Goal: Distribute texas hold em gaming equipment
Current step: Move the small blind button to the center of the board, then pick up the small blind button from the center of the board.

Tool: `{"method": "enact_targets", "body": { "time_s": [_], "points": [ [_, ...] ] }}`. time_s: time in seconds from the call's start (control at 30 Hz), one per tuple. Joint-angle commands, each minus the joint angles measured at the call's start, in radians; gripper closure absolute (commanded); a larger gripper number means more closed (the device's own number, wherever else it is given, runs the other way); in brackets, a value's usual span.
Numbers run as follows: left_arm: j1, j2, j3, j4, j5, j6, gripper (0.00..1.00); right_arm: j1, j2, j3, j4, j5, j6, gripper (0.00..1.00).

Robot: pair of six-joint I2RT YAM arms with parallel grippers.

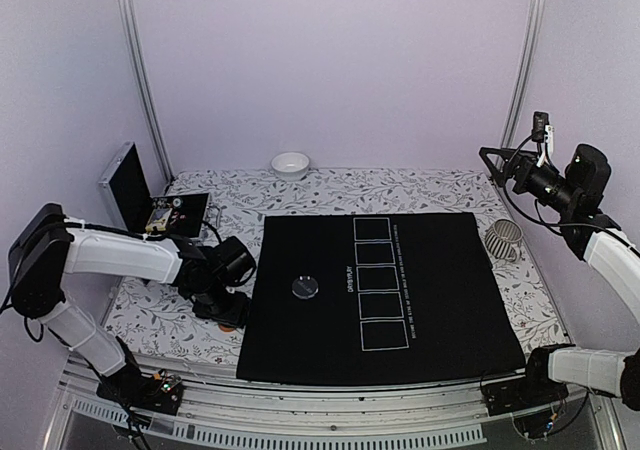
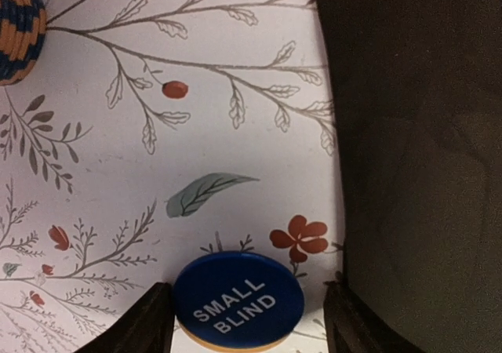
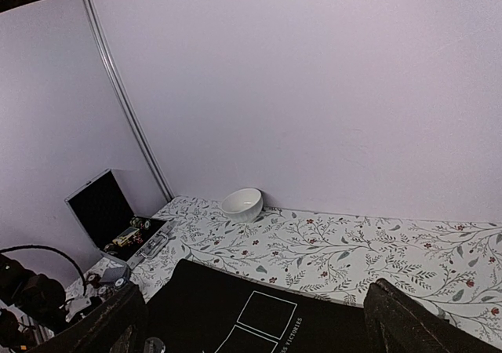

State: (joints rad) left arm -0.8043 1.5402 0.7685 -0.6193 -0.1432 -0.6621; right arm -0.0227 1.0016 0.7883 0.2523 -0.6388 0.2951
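Note:
In the left wrist view a blue button disc marked SMALL BLIND point(image 2: 238, 302) lies on the flowered cloth, with an orange edge showing under it. My left gripper point(image 2: 247, 323) is open and straddles it; the left finger touches or nearly touches it and the right finger stands apart. An orange-and-blue stack of chips stands further off. In the top view the left gripper point(image 1: 226, 308) is low, just left of the black mat point(image 1: 440, 300), where a dark button disc point(image 1: 305, 287) lies. My right gripper point(image 3: 259, 329) is open, empty and raised high. No cards show.
A white bowl point(image 1: 290, 164) stands at the back wall. An open case point(image 1: 150, 208) holding small items sits at the back left. A striped cup point(image 1: 505, 238) lies right of the mat. The mat's edge point(image 2: 337, 133) runs close beside the left gripper.

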Motion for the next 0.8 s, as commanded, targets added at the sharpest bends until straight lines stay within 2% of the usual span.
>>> {"method": "enact_targets", "body": {
  "time_s": [0.0, 0.17, 0.53, 0.77],
  "points": [
    [0.008, 0.039, 0.008, -0.040, 0.004, 0.020, 0.35, -0.003, -0.010, 0.000, 0.015, -0.009, 0.003, 0.02],
    [0.033, 0.038, 0.019, -0.049, -0.016, 0.019, 0.39, -0.003, -0.014, 0.000, 0.013, -0.004, -0.001, 0.02],
    [0.067, 0.038, 0.020, -0.033, -0.006, 0.032, 0.39, -0.003, -0.010, 0.002, 0.013, -0.004, -0.004, 0.02],
    [0.071, 0.024, 0.022, -0.026, 0.005, 0.034, 0.48, -0.004, -0.008, 0.002, 0.013, -0.004, -0.004, 0.02]
  ]
}}
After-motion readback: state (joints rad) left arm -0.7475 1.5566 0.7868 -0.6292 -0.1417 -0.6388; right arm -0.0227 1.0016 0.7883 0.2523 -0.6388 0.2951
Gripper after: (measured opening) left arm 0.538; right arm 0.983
